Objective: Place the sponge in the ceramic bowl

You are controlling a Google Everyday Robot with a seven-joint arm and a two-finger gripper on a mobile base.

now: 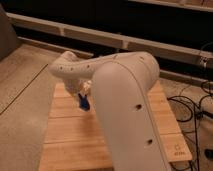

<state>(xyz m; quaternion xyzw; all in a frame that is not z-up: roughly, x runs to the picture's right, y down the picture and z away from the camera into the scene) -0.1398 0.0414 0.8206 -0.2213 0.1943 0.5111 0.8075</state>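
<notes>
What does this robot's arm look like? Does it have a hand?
The arm is thick, smooth, rounded white tubing dotted with small dark holes; no cables show on it. Its claw is small and pale, tucked under the arm's far end above the wooden table.

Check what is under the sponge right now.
The sponge, held in the gripper over the left part of the table, has only bare wood beneath it. The arm covers the table's middle and right, so the ceramic bowl cannot be seen.
</notes>
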